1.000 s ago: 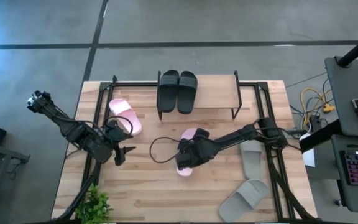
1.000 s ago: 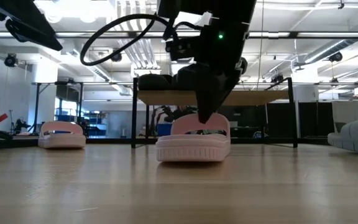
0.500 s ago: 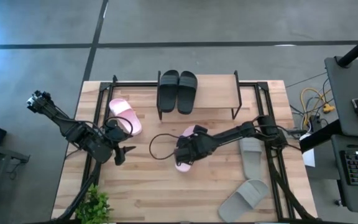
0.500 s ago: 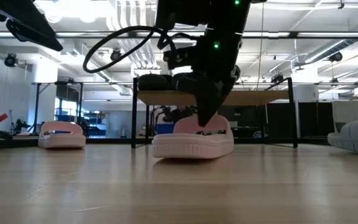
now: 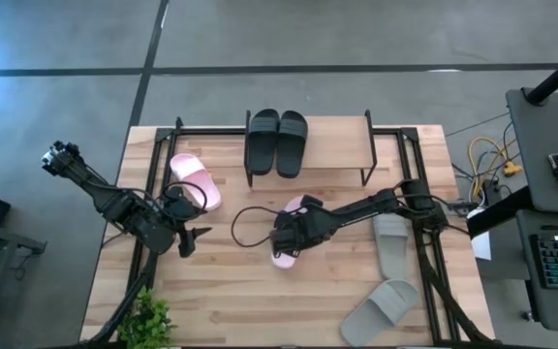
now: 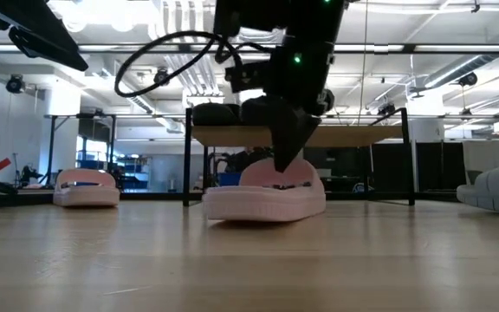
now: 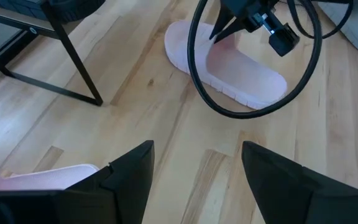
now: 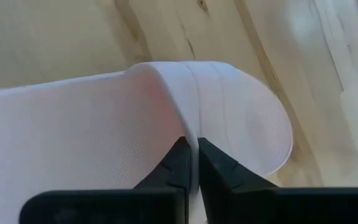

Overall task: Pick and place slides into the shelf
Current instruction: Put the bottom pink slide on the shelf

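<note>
A pale pink slide (image 5: 294, 231) lies mid-table, its sole on the wood. My right gripper (image 5: 282, 239) is over it, shut on its strap (image 6: 275, 176). A second pink slide (image 5: 195, 180) lies flat at the far left. Two black slides (image 5: 277, 142) rest on the top board of the shelf (image 5: 342, 145) at the far edge. Two grey slides (image 5: 391, 244) (image 5: 381, 308) lie on the right. My left gripper (image 5: 194, 238) hangs open above the table's left part, holding nothing; its fingers (image 7: 129, 171) show apart in its wrist view. My right gripper pinches the pink slide's wide strap (image 8: 188, 127) between its two fingers (image 8: 213, 165), at the strap's raised middle. The fingers slant down onto it from above and from the table's right. The slide's sole (image 6: 262, 208) stays on the table.
A small green plant (image 5: 146, 320) stands at the near left corner. The shelf's dark legs (image 6: 187, 160) stand at the far edge, and black frame rails (image 5: 424, 242) run along the table's sides. Bare wood lies between the held slide and the near edge. A cable loop (image 5: 250, 228) hangs beside my right gripper.
My right gripper has shut on the middle pink slide's strap and edged toward the table's left. The slide has turned a little on the table under it, its sole still down, and has shifted slightly leftward.
</note>
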{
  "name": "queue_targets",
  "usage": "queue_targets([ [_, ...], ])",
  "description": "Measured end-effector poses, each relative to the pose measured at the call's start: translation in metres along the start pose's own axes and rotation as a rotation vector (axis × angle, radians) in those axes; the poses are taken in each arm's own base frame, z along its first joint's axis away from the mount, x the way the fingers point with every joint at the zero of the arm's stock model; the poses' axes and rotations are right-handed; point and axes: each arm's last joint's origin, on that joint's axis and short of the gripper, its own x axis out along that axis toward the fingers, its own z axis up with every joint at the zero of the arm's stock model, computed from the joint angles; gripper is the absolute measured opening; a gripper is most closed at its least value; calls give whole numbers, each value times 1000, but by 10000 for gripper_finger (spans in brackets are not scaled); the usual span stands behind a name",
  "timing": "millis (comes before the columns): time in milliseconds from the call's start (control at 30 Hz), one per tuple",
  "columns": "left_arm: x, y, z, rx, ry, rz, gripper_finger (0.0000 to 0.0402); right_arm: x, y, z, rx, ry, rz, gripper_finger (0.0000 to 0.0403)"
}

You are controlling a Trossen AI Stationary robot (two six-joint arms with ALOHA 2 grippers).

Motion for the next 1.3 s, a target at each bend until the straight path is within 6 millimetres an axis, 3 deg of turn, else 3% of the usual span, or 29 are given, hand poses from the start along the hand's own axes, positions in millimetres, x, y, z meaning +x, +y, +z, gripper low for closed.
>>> queue_targets([
  [167,0,0,0,0,0,0,228,-29,-1,12,-17,-57,-51,10],
  [567,0,1,1,0,-25,24,228,-149,-25,27,-89,-289,-272,11],
  [700,0,1,1,2,-26,26,228,-178,-36,32,-134,-399,-340,12],
  [900,0,1,1,3,-32,33,228,-178,-71,50,-300,-384,-543,12],
  [1100,0,1,1,2,-30,34,228,-172,-144,69,-290,-272,-635,13],
  [1300,0,2,0,13,-29,53,228,-163,-210,75,-345,-119,-686,13],
])
